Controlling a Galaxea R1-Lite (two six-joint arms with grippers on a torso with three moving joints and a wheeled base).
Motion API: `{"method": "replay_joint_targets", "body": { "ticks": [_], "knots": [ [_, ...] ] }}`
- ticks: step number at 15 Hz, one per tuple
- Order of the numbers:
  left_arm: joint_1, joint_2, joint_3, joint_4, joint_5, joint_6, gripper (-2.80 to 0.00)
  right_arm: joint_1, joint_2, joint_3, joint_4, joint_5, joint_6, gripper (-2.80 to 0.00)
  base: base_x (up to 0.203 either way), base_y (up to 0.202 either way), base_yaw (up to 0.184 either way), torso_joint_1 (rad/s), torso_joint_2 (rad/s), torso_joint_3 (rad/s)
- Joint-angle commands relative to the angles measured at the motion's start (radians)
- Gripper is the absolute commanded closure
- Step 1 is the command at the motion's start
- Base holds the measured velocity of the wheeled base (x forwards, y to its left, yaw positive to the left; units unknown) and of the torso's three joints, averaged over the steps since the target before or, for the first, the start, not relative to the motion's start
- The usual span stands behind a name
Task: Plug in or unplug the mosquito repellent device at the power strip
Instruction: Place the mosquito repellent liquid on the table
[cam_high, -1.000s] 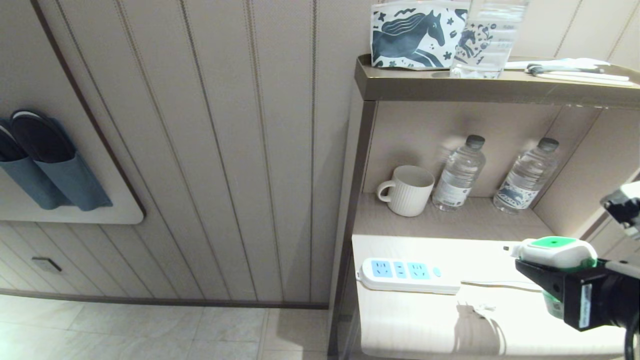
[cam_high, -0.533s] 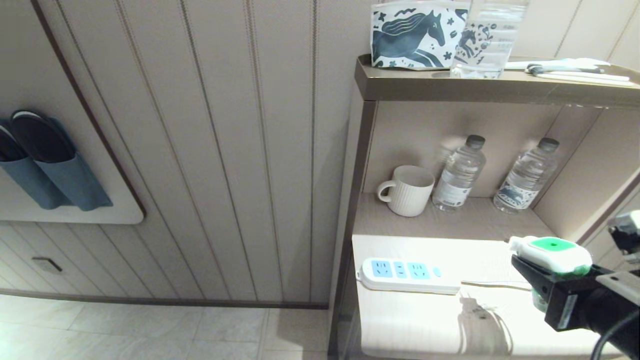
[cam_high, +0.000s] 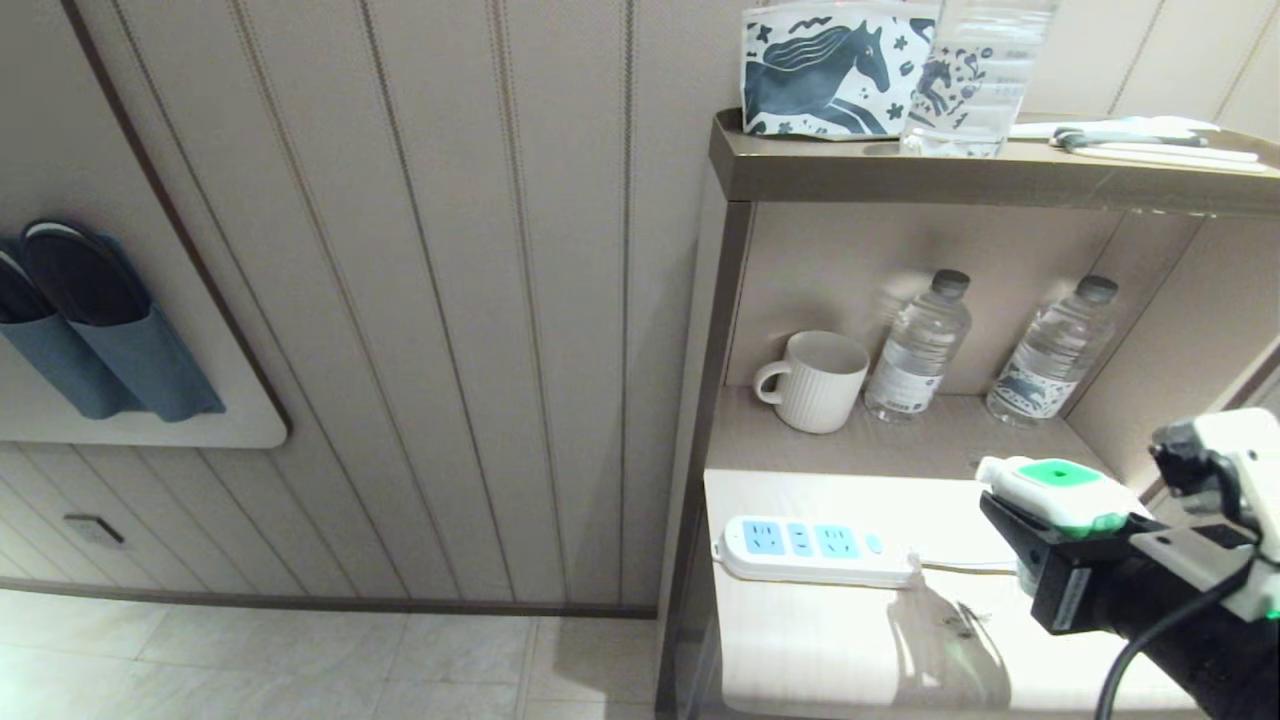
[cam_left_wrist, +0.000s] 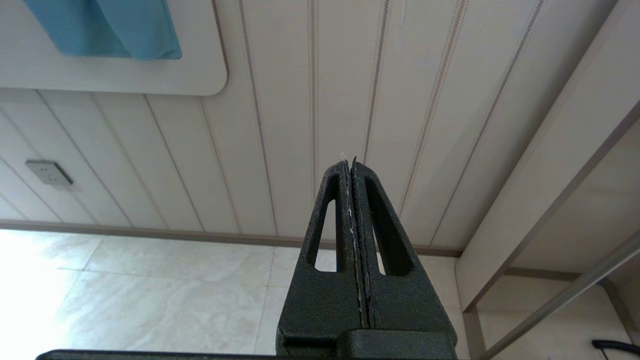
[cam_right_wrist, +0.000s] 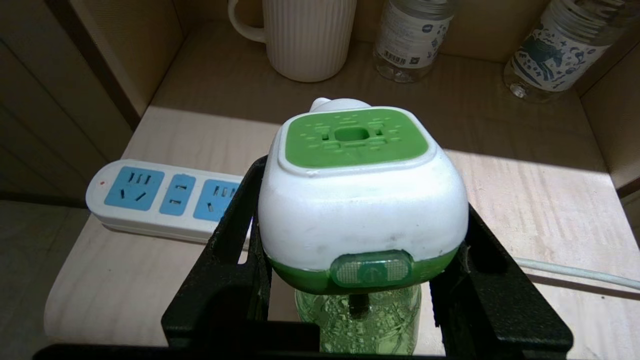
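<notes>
My right gripper (cam_high: 1040, 530) (cam_right_wrist: 357, 235) is shut on the mosquito repellent device (cam_high: 1055, 492) (cam_right_wrist: 360, 200), its black fingers clamping both sides of the white head. The device's green top faces up and its green bottle (cam_right_wrist: 357, 320) hangs below. It hovers above the right part of the light shelf, apart from the power strip (cam_high: 815, 548) (cam_right_wrist: 160, 200), which lies flat at the shelf's left with all three blue sockets free. My left gripper (cam_left_wrist: 352, 170) is parked away from the shelf, shut and holding nothing.
A white ribbed mug (cam_high: 815, 382) and two water bottles (cam_high: 918, 345) (cam_high: 1055, 350) stand in the recess behind. The strip's thin cord (cam_high: 965, 567) runs right across the shelf (cam_high: 800, 640). A higher shelf (cam_high: 1000, 170) overhangs with a horse-print pouch (cam_high: 830, 70). Slippers (cam_high: 90, 320) hang on the wall.
My right gripper has carried the device leftward and a little farther back over the shelf, closer to the power strip. Its shadow moved left too. The left arm stayed still.
</notes>
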Motion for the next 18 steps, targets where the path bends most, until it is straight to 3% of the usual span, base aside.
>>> {"method": "replay_joint_targets", "body": {
  "ticks": [1,4,9,13,18],
  "knots": [
    [0.000,0.001,0.000,0.000,0.000,0.000,0.00,0.002,0.118,0.014,-0.097,-0.010,-0.004,0.00,0.000,0.000,0.000,0.000,0.00,0.000],
    [0.000,0.001,0.000,0.000,0.000,0.000,0.00,0.029,0.257,0.024,-0.301,-0.054,-0.039,0.00,0.000,0.000,0.000,0.000,0.00,0.000],
    [0.000,0.001,0.000,0.000,0.000,0.001,0.00,0.054,0.429,0.003,-0.446,-0.079,-0.058,0.00,0.000,0.000,0.000,0.000,0.00,0.000],
    [0.000,0.001,0.000,0.000,0.000,-0.001,0.00,0.076,0.644,-0.062,-0.652,-0.152,-0.081,0.00,0.000,0.000,0.000,0.000,0.00,0.000],
    [0.000,0.001,0.000,0.000,0.000,0.001,0.00,0.082,0.775,-0.161,-0.769,-0.220,-0.093,0.00,0.000,0.000,0.000,0.000,0.00,0.000]
  ]
}}
